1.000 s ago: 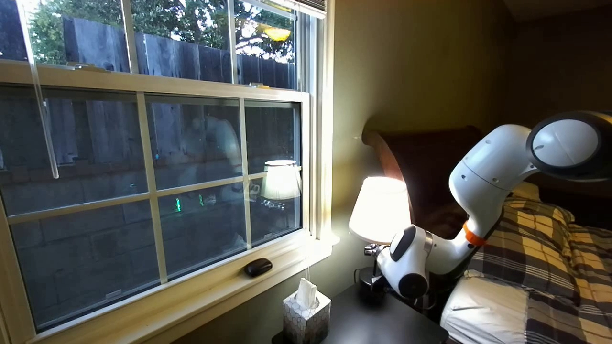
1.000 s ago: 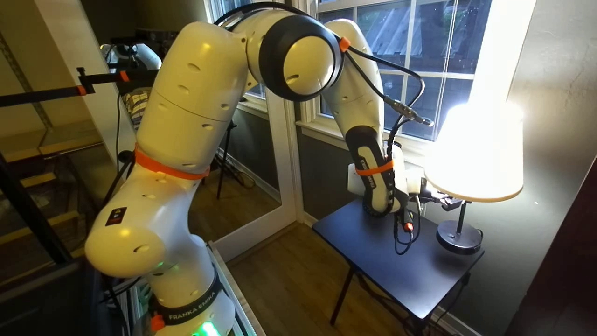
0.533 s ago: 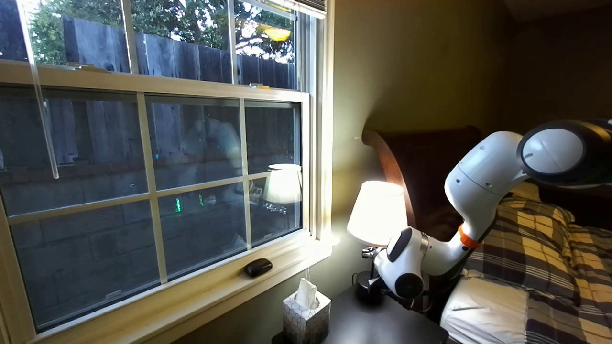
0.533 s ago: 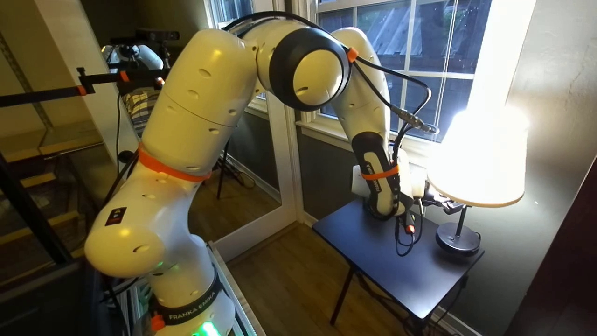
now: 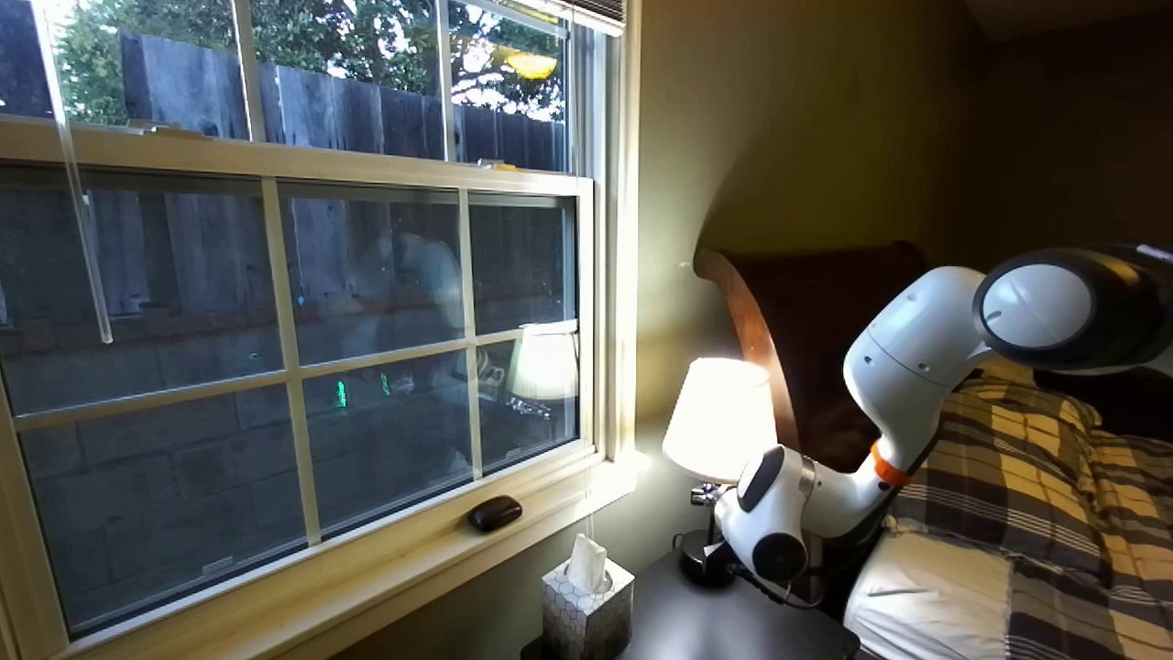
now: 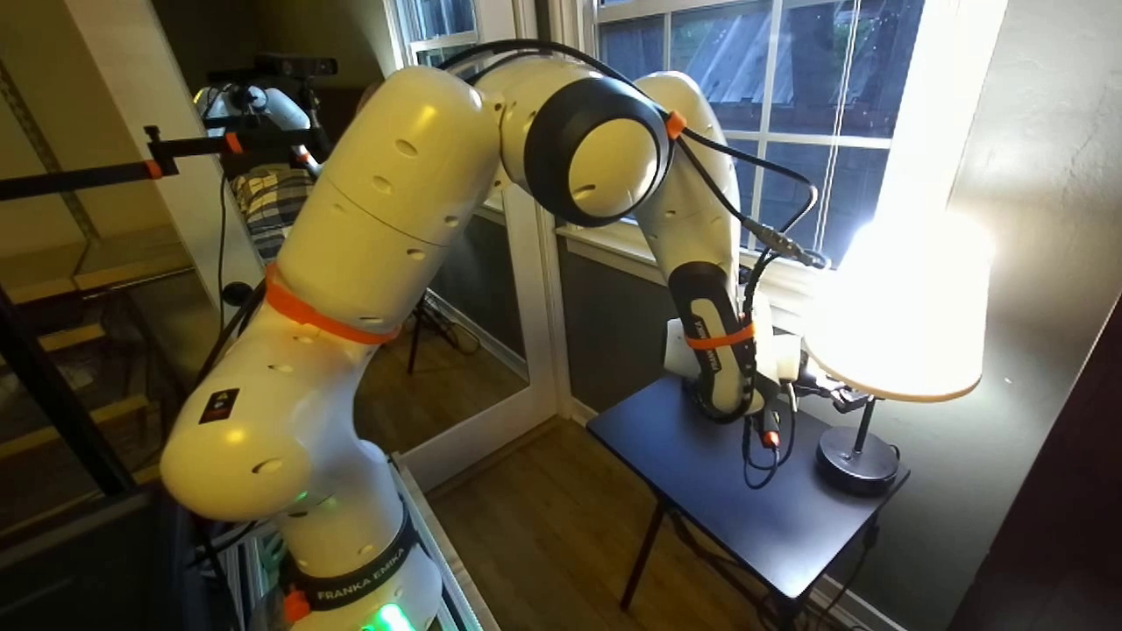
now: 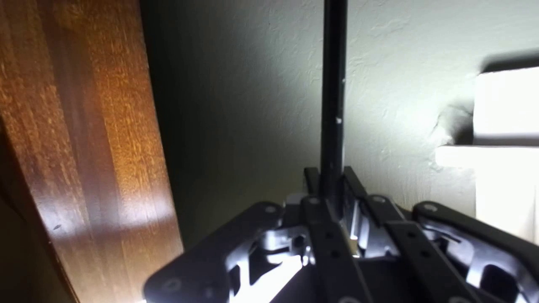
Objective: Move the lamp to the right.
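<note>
The lit lamp has a glowing cream-white shade (image 5: 719,422), a thin dark stem and a round dark base (image 6: 857,460). It stands upright with a slight lean over the far end of the dark table (image 6: 719,473); I cannot tell whether the base touches the tabletop. My gripper (image 7: 330,181) is shut on the lamp's dark stem (image 7: 334,84), one finger on each side, in the wrist view. In an exterior view my gripper (image 6: 846,399) sits just under the shade's rim. In an exterior view the arm's wrist hides part of the stem and base.
A tissue box (image 5: 586,600) stands on the table near the window. A black mouse-like object (image 5: 495,513) lies on the sill. A wooden headboard (image 7: 84,147) and bed (image 5: 1026,477) are close to the lamp. Loose cables (image 6: 763,469) hang from the wrist.
The arm, gripper and lamp have moved lower in both exterior views, the lamp base also slightly left. The gripper stays at the stem.
</note>
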Tool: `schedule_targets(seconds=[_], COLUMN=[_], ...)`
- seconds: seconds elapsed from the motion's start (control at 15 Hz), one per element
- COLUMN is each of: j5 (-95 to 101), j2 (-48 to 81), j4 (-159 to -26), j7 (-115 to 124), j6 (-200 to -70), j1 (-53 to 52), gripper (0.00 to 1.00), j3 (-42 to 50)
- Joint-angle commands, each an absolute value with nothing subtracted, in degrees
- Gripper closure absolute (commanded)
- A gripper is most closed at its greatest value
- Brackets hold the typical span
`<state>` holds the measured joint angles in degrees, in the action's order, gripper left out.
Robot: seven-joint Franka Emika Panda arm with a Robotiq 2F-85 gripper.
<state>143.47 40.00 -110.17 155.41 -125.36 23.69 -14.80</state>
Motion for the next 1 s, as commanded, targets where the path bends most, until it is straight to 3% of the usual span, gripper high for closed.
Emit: schedule_targets(seconds=[0.0, 0.13, 0.4, 0.47, 0.6, 0.93], j5=[144.0, 145.3, 144.5, 144.5, 144.5, 141.4], j2=[40.2, 41.0, 41.1, 41.2, 41.3, 40.5], j4=[-108.0, -108.0, -107.1, -107.1, -107.0, -107.6], j7=[158.3, 157.1, 158.1, 158.1, 158.1, 156.8], j6=[-128.1, -127.9, -129.4, -129.5, -129.5, -130.2], j1=[19.3, 21.5, 17.0, 17.0, 16.6, 15.7], gripper=[0.96, 0.96, 0.95, 0.60, 0.54, 0.17], j3=[-10.1, -12.2, -7.7, -7.5, -6.9, -6.1])
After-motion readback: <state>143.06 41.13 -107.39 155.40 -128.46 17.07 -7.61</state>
